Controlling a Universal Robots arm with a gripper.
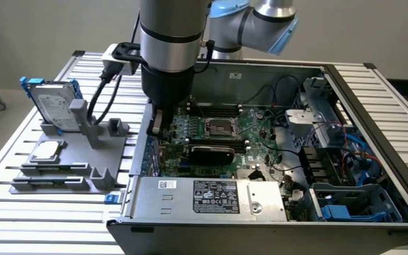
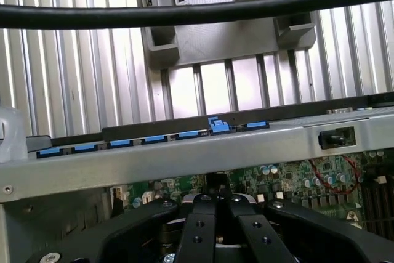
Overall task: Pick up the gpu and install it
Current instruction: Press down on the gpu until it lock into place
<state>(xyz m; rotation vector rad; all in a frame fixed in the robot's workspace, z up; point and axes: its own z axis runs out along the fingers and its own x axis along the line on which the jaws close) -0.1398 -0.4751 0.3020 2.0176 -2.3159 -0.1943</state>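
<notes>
The gpu [image 1: 211, 154] stood on its long edge on the green board inside the open case, low beside the gripper [image 1: 160, 134] and just off its fingertips towards the exterior view's right. Its black cooler face, glossy and rounded at the corners, was turned to the exterior camera, and the card ran lengthwise away from the tool. The tool was not touching its near end.

The arm [image 1: 170, 64] does not hide the gpu.
</notes>
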